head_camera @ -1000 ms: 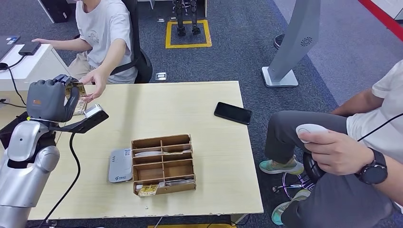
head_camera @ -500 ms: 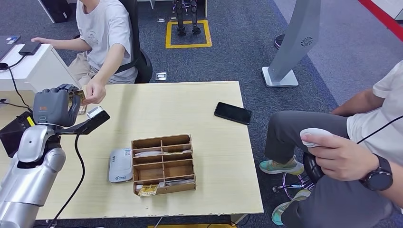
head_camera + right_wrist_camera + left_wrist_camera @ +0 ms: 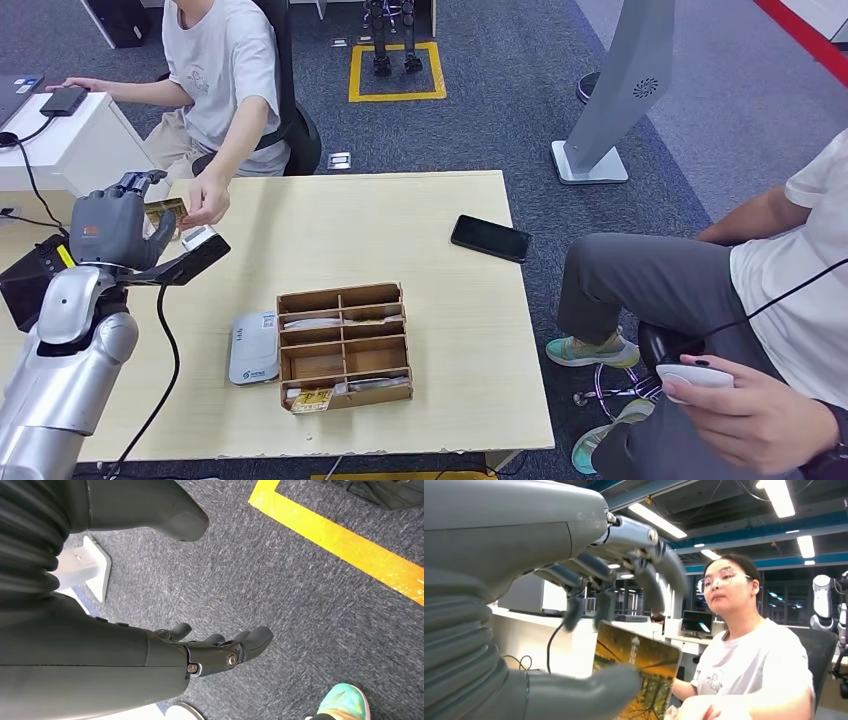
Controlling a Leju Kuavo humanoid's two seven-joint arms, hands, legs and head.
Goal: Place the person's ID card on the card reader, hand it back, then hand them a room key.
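Observation:
My left hand (image 3: 113, 226) hovers over the table's far left corner, its fingers spread upward. The yellow-brown ID card (image 3: 163, 211) stands between its thumb and fingers, and the seated person's hand (image 3: 208, 202) grips the card's other end. Up close in the left wrist view, the card (image 3: 644, 672) sits beside my thumb (image 3: 589, 692), with the fingertips (image 3: 572, 621) lifted just off its edge. The grey-white card reader (image 3: 252, 347) lies flat beside a wooden divided box (image 3: 343, 346) holding room key cards (image 3: 312, 400). My right hand (image 3: 220, 651) hangs over the carpet, holding nothing.
A black phone (image 3: 489, 238) lies near the table's right edge. A second person sits at the right with a white controller (image 3: 697, 377) in hand. A dark box (image 3: 30, 275) and a white desk (image 3: 75, 140) stand at the left. A grey pedestal (image 3: 610, 100) rises behind the table.
My left hand's fingers have spread apart off the card. The seated person's hand now grips the card. The person on the right lowered the controller.

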